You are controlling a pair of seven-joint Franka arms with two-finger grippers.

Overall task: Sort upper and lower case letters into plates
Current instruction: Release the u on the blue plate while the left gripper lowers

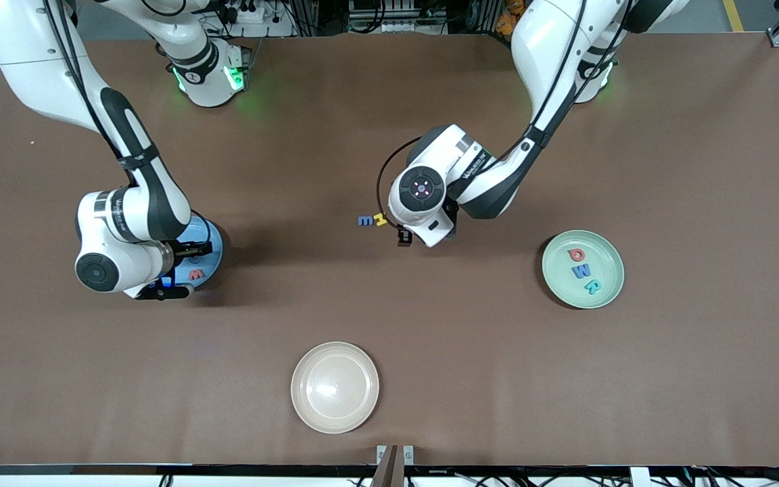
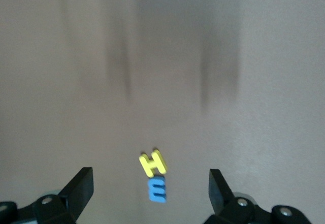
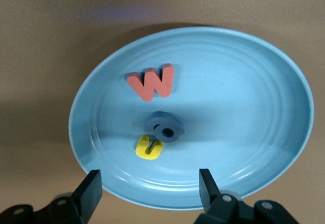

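A yellow H [image 1: 381,218] and a blue m lie touching on the table's middle. They also show in the left wrist view, the H [image 2: 153,163] and the blue letter [image 2: 157,190]. My left gripper [image 1: 404,236] [image 2: 150,179] is open and empty, high above them. The light blue plate [image 1: 212,238] [image 3: 254,82] holds a red W [image 3: 152,83] [image 1: 196,274], a dark blue letter [image 3: 163,127] and a yellow letter [image 3: 150,148]. My right gripper [image 1: 168,288] [image 3: 150,179] is open and empty over that plate's rim. The mint plate [image 1: 614,260] holds a red Q [image 1: 575,255], a blue W [image 1: 580,271] and a teal R [image 1: 592,287].
A beige plate [image 1: 335,387] with nothing in it sits near the table's front edge, nearer the camera than the two loose letters. The right arm's wrist covers much of the light blue plate in the front view.
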